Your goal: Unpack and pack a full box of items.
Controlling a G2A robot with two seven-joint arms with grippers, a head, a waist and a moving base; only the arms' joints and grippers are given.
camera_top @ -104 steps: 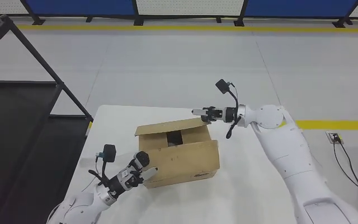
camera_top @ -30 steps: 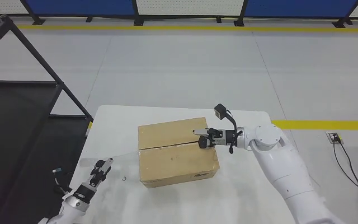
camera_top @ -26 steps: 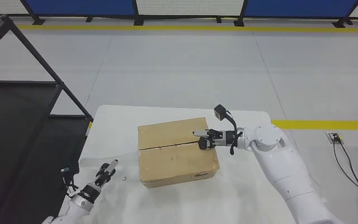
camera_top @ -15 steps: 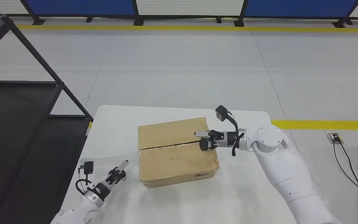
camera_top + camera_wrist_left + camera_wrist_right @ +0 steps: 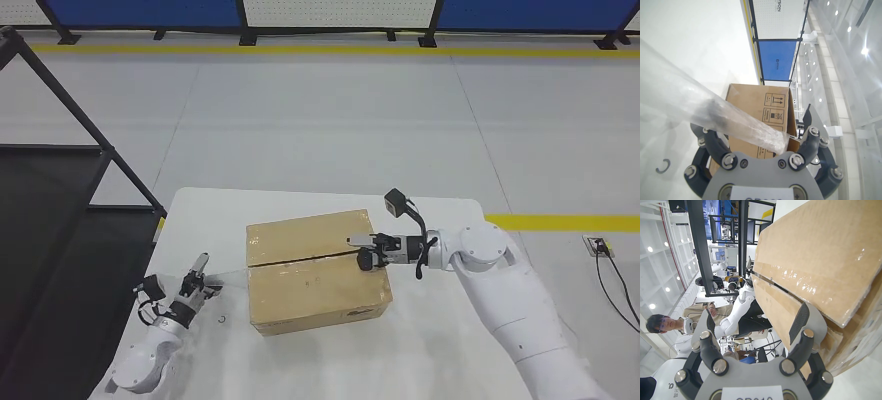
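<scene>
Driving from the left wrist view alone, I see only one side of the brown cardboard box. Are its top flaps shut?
Observer: Yes, both flaps of the brown cardboard box lie flat, meeting at a middle seam.
Operator: And the other arm?
Observer: The right end effector is at one end of that seam.
Operator: Open or shut?
Observer: Open; one finger lies against a flap, the other stands clear of the box.

Right gripper (image 5: pixel 754 308) spread, a finger apparently against the box (image 5: pixel 810 256).
</scene>
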